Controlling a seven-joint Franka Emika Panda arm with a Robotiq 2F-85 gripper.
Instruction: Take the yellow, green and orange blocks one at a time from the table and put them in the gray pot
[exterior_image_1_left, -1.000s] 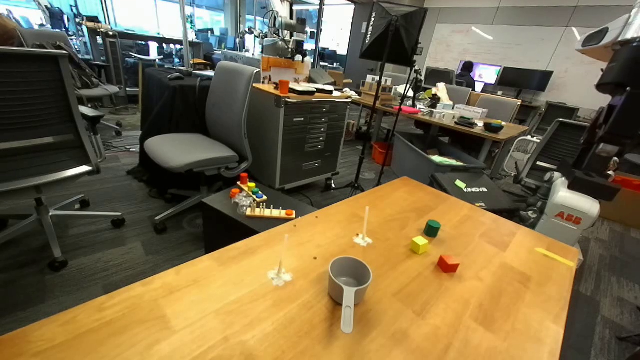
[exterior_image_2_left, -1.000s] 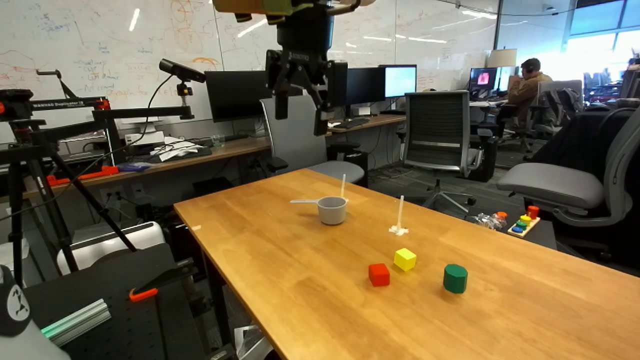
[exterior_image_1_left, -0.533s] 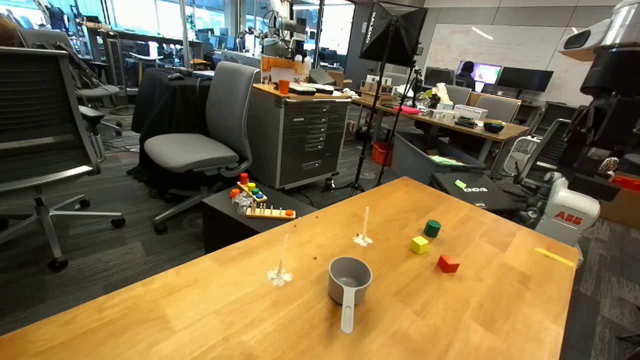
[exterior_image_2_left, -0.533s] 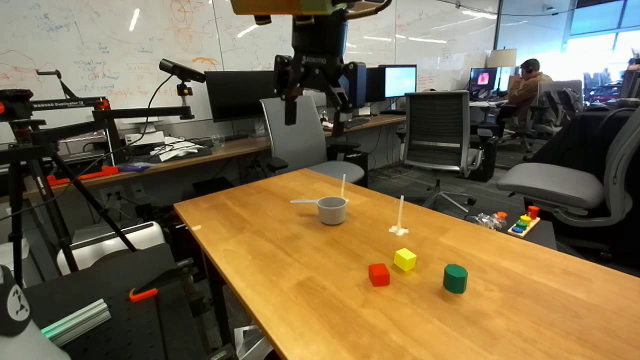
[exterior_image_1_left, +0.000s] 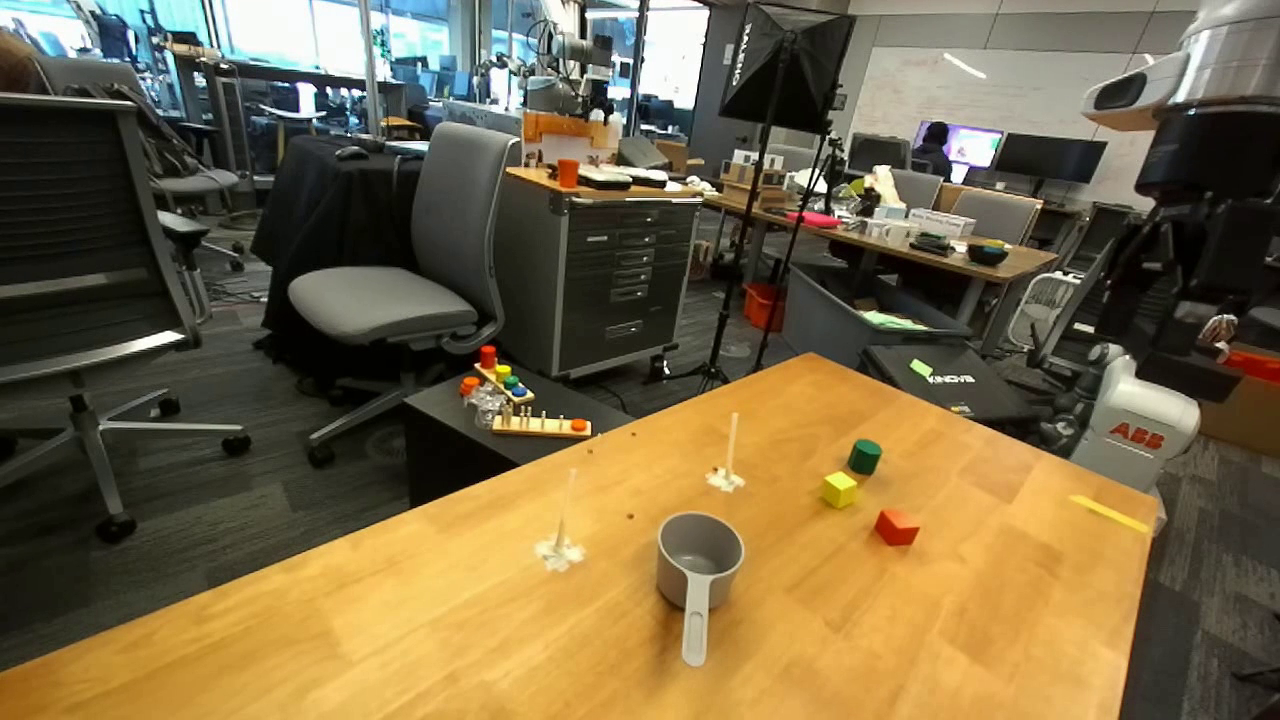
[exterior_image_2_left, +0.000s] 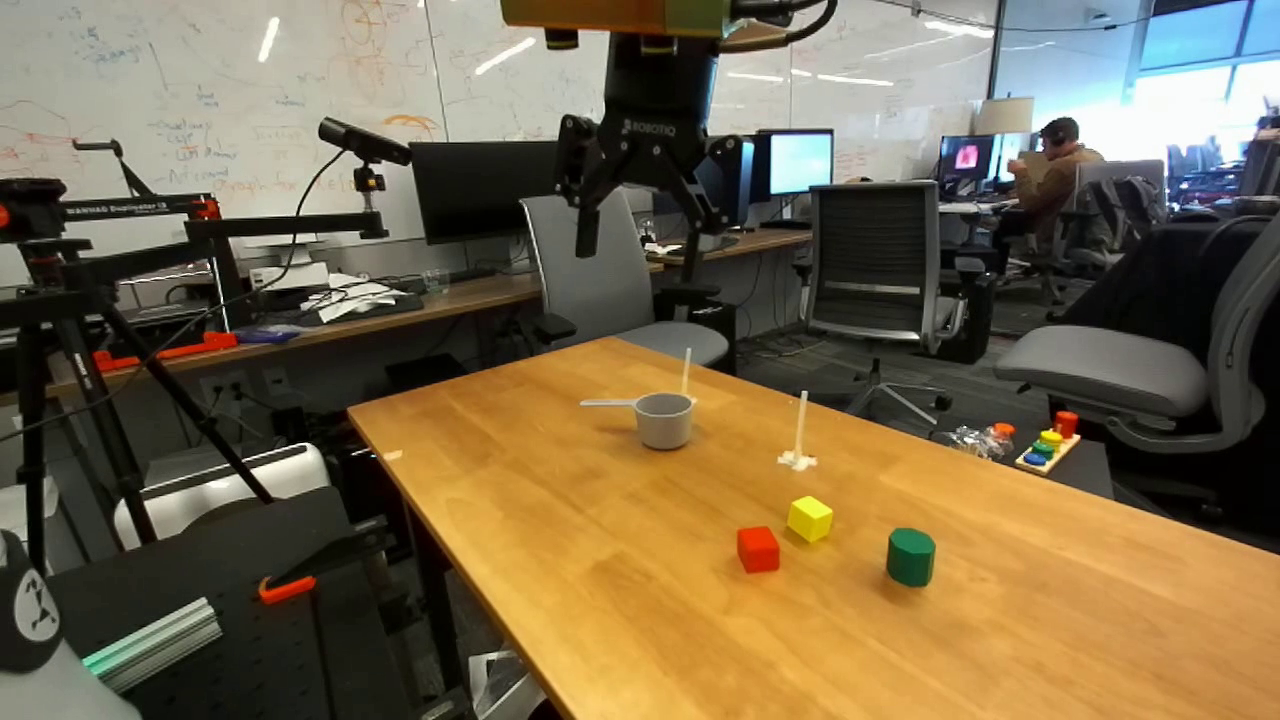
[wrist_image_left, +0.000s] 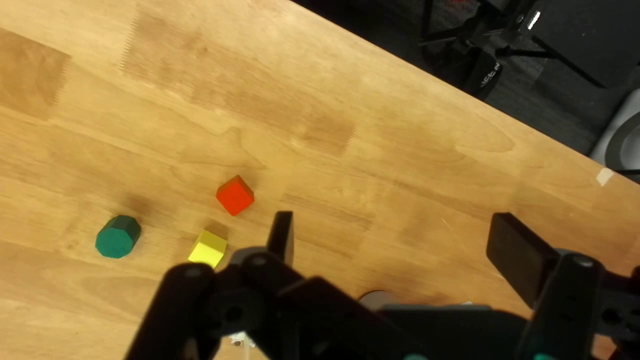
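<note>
Two upright rods (exterior_image_1_left: 732, 445) near long edge of tabletop (exterior_image_1_left: 850, 630); toy peg board (exterior_image_1_left: 540, 428) beyond; yellow tape strip (exterior_image_1_left: 1108, 513) near one corner.

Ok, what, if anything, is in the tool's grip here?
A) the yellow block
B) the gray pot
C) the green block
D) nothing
D: the tool hangs open and empty, while the yellow block, green block, orange block and gray pot all rest on the table.
</note>
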